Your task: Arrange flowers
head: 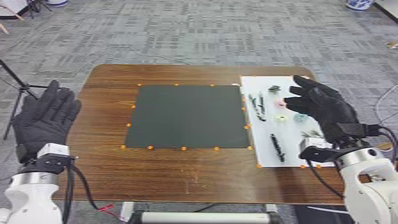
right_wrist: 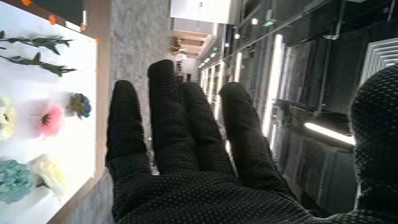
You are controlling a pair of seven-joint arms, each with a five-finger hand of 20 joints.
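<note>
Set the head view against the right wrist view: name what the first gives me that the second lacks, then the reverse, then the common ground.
The head view adds the left hand, the robot's white arms and a black stand beyond the table's left side. The right wrist view adds long bright light strips in the room behind. Both show the right hand, the brown table, the white sheet, the pink flower and the teal flower.
</note>
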